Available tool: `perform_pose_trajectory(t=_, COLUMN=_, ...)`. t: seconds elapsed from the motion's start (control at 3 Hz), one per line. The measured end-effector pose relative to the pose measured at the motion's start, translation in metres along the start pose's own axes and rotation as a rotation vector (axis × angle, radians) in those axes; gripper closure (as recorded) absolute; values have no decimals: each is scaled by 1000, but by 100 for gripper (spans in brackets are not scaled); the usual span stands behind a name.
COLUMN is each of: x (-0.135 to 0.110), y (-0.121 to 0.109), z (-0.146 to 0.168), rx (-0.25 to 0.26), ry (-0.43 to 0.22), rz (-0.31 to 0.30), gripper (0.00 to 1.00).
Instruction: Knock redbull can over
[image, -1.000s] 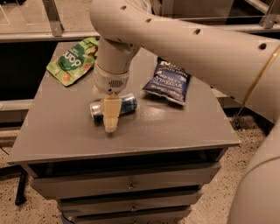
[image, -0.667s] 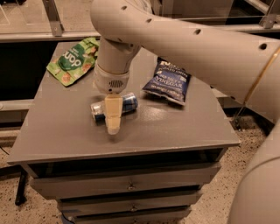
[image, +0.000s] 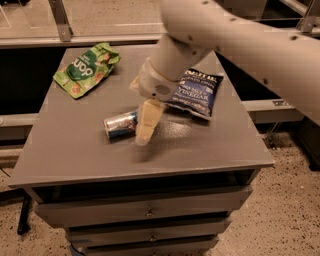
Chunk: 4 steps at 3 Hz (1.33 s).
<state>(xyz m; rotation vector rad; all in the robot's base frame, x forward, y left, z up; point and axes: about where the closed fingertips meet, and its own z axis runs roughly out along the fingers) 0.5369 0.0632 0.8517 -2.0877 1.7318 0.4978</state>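
The redbull can (image: 120, 125) lies on its side near the middle of the grey table (image: 75, 160), its silver top facing left. My gripper (image: 145, 131) hangs from the big white arm just right of the can, its cream fingers (image: 147, 120) pointing down and overlapping the can's right end. The far end of the can is hidden behind the fingers.
A green snack pouch (image: 86, 68) lies at the table's back left corner. A dark blue chip bag (image: 196, 92) lies at the back right, partly under the arm. Drawers (image: 150, 214) sit below the table's front edge. A glass partition stands behind.
The arm and gripper have shifted to the right and the wrist has tilted. The can lies on its side as before.
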Motion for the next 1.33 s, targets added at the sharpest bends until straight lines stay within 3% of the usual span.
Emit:
perform_pose_trajectory(t=0.33, x=31, y=3, z=-59, rx=131, ry=-178, rz=142, gripper=0)
perform_pose_trajectory(t=0.67, x=62, y=17, z=-120, rx=265, ry=-333, rz=228, gripper=0)
perform_pose_trajectory(t=1.0, x=96, y=44, z=-172, rx=394, ry=-472, rz=287, gripper=0)
perform_pose_trajectory(t=1.33, x=111, y=63, z=-206, rx=463, ry=-545, rz=347, gripper=0)
